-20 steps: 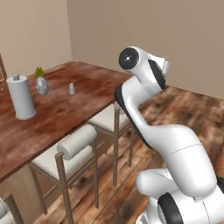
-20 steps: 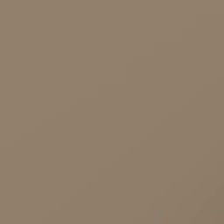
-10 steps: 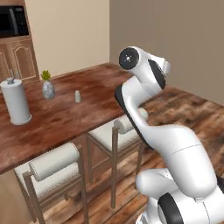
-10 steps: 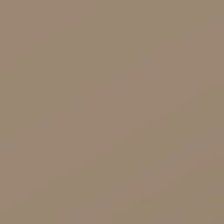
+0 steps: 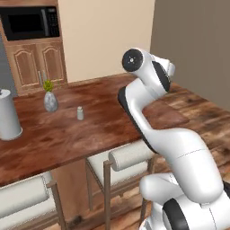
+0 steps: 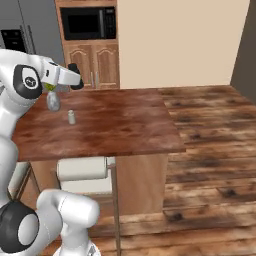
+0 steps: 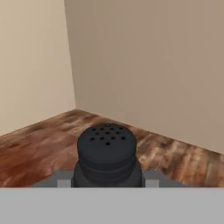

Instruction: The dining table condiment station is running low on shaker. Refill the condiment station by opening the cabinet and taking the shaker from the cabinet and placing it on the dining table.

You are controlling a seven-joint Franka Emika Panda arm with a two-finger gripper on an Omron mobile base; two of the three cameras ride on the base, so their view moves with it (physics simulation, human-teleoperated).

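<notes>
Black and round-topped, the shaker [image 7: 107, 155] sits between our gripper [image 6: 74, 76] fingers, its holed cap facing the camera; we have the jaws pinched on it, partly closed. We hold it up close to our base, short of the dining table [image 6: 125, 125], away from the grey shaker [image 6: 71, 117] and the vase [image 5: 50, 101].

Counted: one dining table [image 5: 112, 119]; two shakers, a black shaker [image 7: 107, 155] with a perforated top and a pale grey shaker [image 5: 80, 113] standing on the table; one grey vase [image 5: 50, 101] with a green sprig; one white paper-towel roll [image 5: 8, 115]; two cushioned stools [image 5: 128, 158]; one microwave [image 6: 90, 23]; two arched-panel doors [image 6: 95, 65].
</notes>
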